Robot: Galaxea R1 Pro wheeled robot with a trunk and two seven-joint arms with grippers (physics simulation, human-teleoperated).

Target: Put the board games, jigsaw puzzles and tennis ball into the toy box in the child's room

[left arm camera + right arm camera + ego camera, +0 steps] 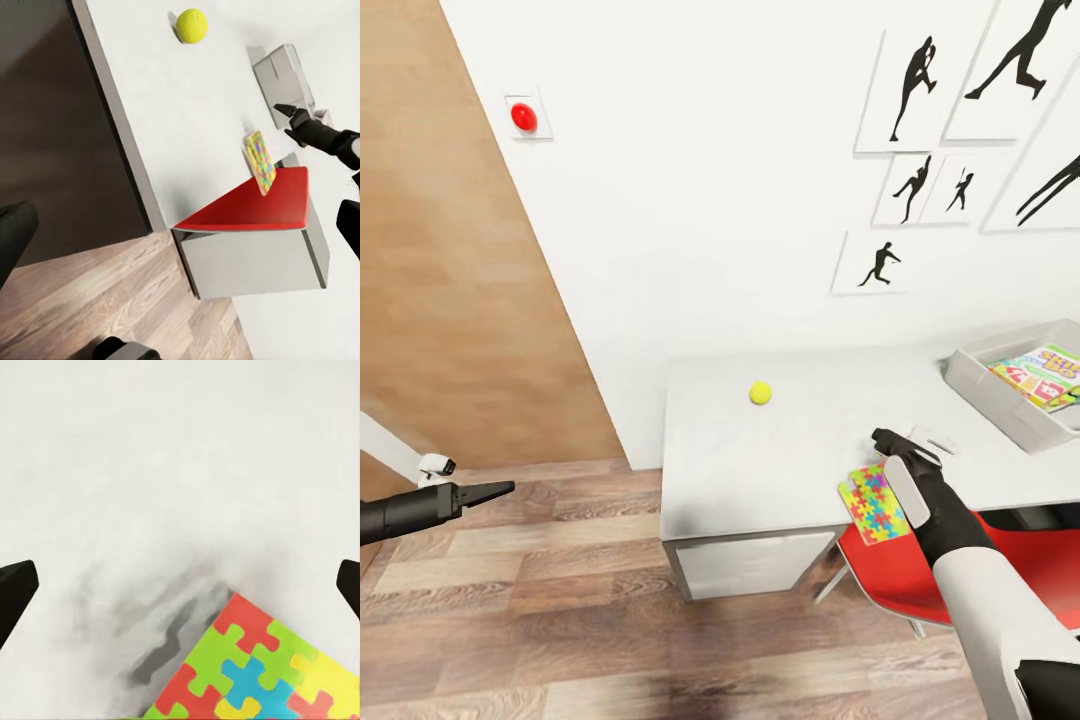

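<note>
Already the toy box [1000, 395] at the surface's [790, 450] far right end holds colourful board games [1045, 375]. Over the near edge, the right gripper [905, 445] reaches above a jigsaw puzzle [873, 503], its fingers spread wide. Further left sits the tennis ball [761, 393]. Out over the wood floor [560, 600], the left gripper [495, 490] is wide open.
</note>
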